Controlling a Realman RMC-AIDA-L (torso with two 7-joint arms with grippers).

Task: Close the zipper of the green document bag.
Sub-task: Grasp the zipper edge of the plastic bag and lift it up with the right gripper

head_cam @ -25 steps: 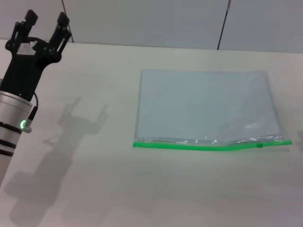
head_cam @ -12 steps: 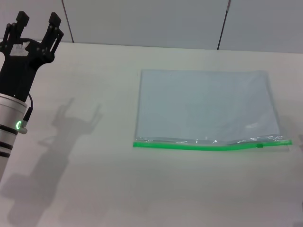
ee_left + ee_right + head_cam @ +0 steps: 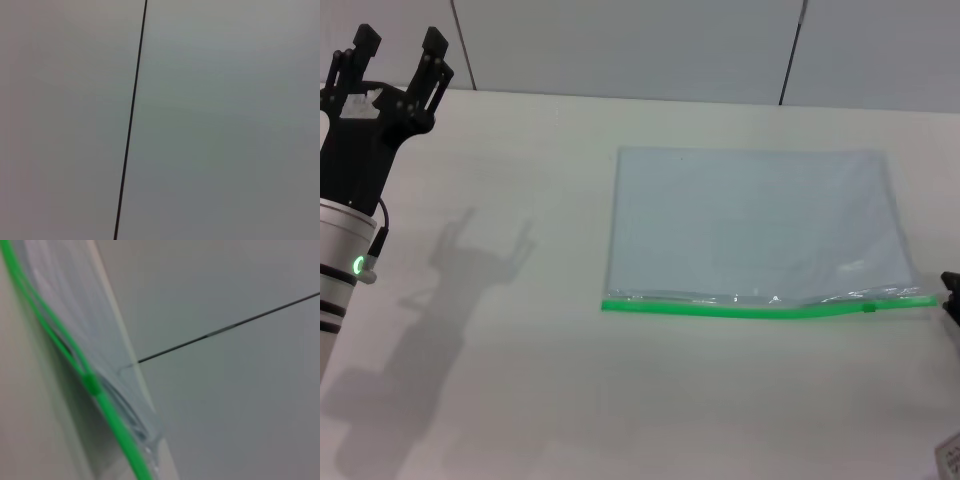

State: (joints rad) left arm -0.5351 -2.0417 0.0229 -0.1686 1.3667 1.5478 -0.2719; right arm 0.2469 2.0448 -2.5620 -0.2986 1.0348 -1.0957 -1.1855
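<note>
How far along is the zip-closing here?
Nothing is done yet: the slider sits near the right end of the zipper, untouched. The green document bag lies flat. The right claw is just edging in beside that end; the left claw is raised far left, open. Gripping and pulling remain.

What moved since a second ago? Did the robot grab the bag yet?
Not yet. The left gripper, open, shifted toward the robot's left a second ago, then stopped. The right gripper has just come into view near the zipper end by the slider. The green document bag stayed put.
</note>
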